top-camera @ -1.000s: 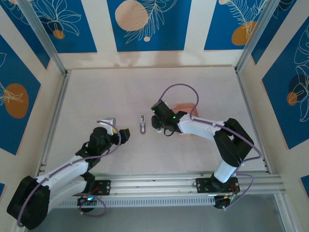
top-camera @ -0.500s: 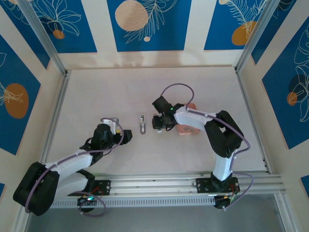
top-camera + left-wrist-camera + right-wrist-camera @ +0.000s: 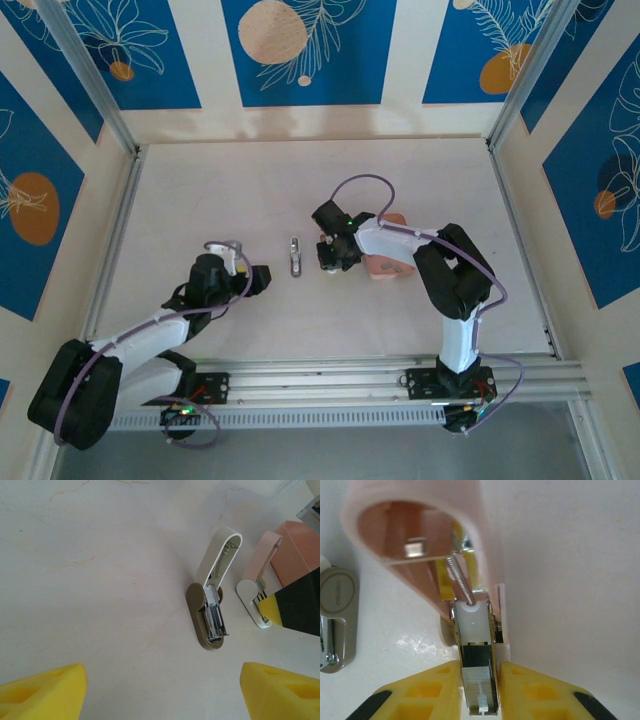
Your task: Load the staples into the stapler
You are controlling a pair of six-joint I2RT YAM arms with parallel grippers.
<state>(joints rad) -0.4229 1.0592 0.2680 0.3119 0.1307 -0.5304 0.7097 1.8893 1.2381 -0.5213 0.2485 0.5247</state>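
Note:
A pink stapler [image 3: 415,525] lies open on the table, its lid swung up and back. A grey strip of staples [image 3: 479,685] sits in its metal channel, in front of the white pusher and spring. My right gripper [image 3: 479,667] is shut on the sides of that channel, one yellow finger on each side; from above it [image 3: 330,254] covers the stapler. In the left wrist view the pink stapler [image 3: 260,570] stands right of an olive stapler [image 3: 209,615]. My left gripper [image 3: 161,690] is open and holds nothing, short of the olive stapler [image 3: 294,256].
The olive stapler [image 3: 335,625] lies open just left of the pink one, its white lid raised. A shallow pink tray [image 3: 388,265] sits to the right of the right gripper, under its forearm, with its corner [image 3: 300,550] at the left wrist view's right edge. Aluminium rails frame the table.
The right arm has folded in, bringing its gripper down over the pink stapler, and the jaws have narrowed onto the channel. The left arm has barely shifted.

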